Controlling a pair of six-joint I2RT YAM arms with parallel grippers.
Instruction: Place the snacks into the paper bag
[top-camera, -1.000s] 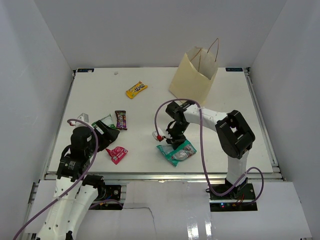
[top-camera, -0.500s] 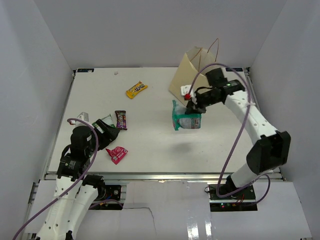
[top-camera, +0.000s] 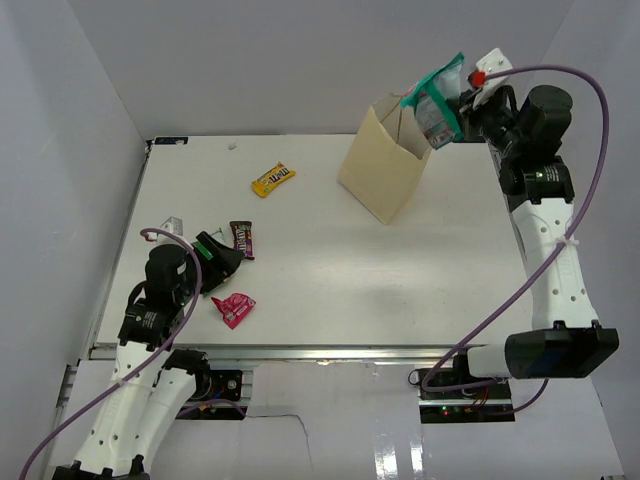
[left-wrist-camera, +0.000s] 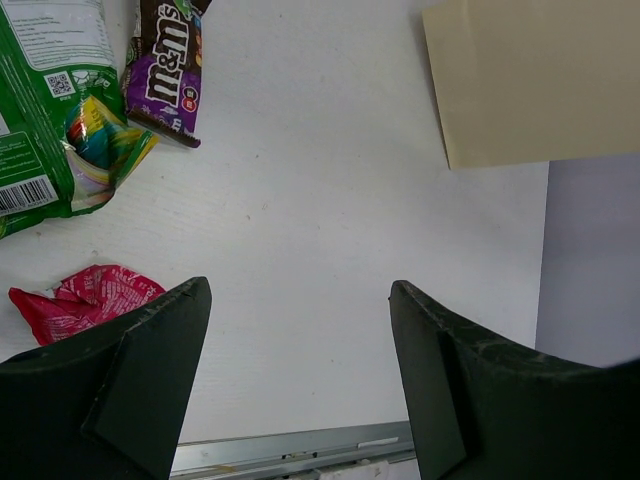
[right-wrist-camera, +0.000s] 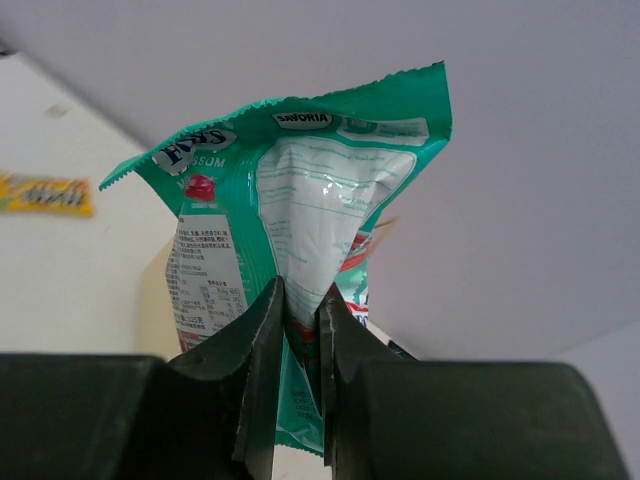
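The right gripper (right-wrist-camera: 300, 318) is pinched almost closed on one end of the glossy teal-and-white snack pouch (right-wrist-camera: 300, 190). The rest of the pouch sticks out past the fingertips. In the top view's upper right, the pouch (top-camera: 437, 98) is high in the air, just over the open mouth of the tall cream paper carrier bag (top-camera: 385, 160). Gripping it by an edge likely lets the packet enter the narrow opening lengthwise when released.

The left gripper (left-wrist-camera: 300, 370) hovers low at lower left, jaws wide apart and holding nothing, probably ready for the next pick. Close ahead of it lie a green printed packet (left-wrist-camera: 40, 120), a brown M&M's pack (left-wrist-camera: 165, 70) and a crumpled red wrapper (left-wrist-camera: 85, 300). A yellow candy pack (top-camera: 272, 179) lies farther up the white table (top-camera: 400, 280), left of the bag.
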